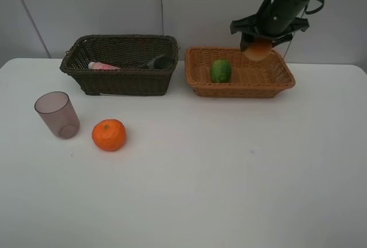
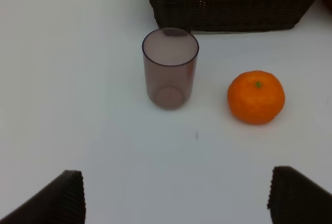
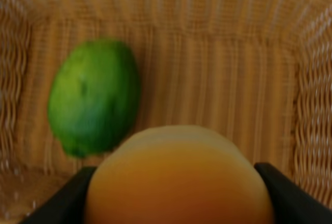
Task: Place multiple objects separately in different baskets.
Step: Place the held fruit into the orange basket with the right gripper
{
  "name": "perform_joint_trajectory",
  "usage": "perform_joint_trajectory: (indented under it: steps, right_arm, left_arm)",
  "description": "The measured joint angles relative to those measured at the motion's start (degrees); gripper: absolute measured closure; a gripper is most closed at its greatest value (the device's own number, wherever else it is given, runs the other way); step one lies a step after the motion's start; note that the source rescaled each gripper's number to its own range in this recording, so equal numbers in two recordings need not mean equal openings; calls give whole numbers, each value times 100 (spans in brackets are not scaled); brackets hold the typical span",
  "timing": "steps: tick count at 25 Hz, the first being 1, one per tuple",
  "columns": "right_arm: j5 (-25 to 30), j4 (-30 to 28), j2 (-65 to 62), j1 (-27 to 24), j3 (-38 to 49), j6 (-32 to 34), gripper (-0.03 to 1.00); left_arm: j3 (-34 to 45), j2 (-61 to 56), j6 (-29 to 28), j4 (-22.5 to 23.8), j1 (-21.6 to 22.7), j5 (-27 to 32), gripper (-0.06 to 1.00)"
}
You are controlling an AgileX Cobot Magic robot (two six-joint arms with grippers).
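White table fills the view, with a pale wall behind it. Two baskets sit side by side at the back. The dark brown basket is on the left, and the pink bottle and the black bottle lie inside it. The light basket is on the right, and the green fruit lies on its floor. The right tool is squeezing the orange-red round fruit between its two fingers. It holds the fruit up over the light basket, apart from the green fruit. The left tool is spread wide with nothing in it, over bare table in front of the purple cup. The purple cup stands upright in front of the dark brown basket, and the tangerine sits near it.
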Motion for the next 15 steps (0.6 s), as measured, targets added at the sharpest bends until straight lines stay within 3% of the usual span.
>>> perform_joint_trajectory:
  steps: [6, 15]
  right_arm:
    - [-997, -205, 542, -129, 0, 0, 47]
    - [-1472, -473, 1066, -179, 0, 0, 47]
  left_arm:
    - [0, 0, 1, 0, 0, 0, 3]
    - [0, 0, 1, 0, 0, 0, 3]
